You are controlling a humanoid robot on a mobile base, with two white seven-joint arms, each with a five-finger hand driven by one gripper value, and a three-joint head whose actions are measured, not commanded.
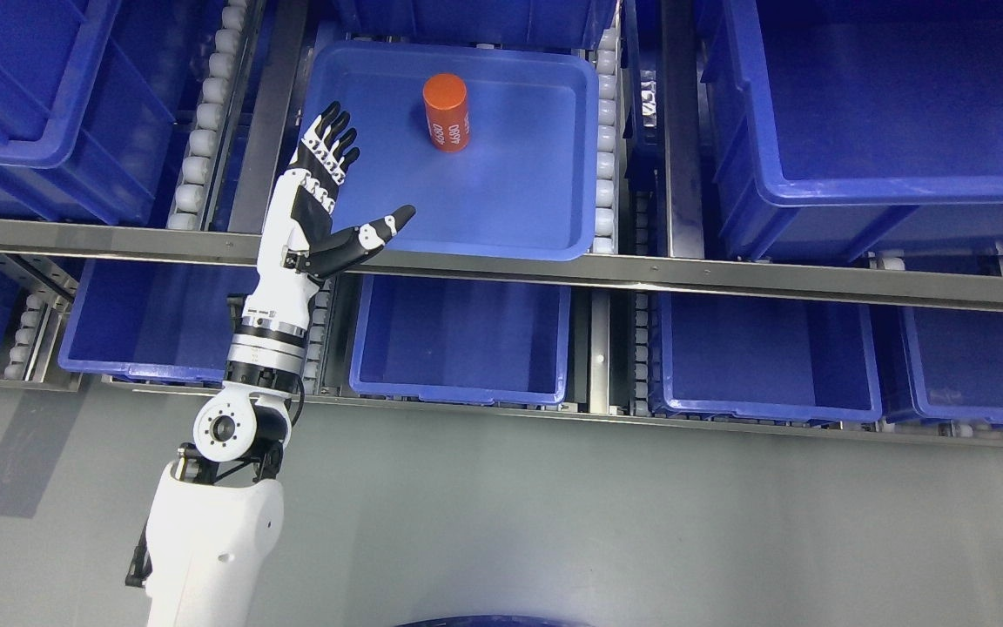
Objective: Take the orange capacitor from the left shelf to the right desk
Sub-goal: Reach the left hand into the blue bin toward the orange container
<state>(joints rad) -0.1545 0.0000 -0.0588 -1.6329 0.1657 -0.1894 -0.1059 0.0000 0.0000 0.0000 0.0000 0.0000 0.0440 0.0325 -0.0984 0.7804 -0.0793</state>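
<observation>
An orange cylindrical capacitor (446,111) with white print lies in a shallow blue tray (545,218) on the upper shelf level. My left hand (340,187) reaches up at the tray's left rim, fingers spread and straight, thumb stretched toward the tray's front edge. It holds nothing. The capacitor is to the upper right of the hand, apart from it. The right arm does not show.
Deep blue bins (885,131) flank the tray on both sides, and more bins (462,340) fill the lower shelf. Metal shelf rails (728,279) and white rollers (603,139) run between them. Grey floor (641,522) lies in front.
</observation>
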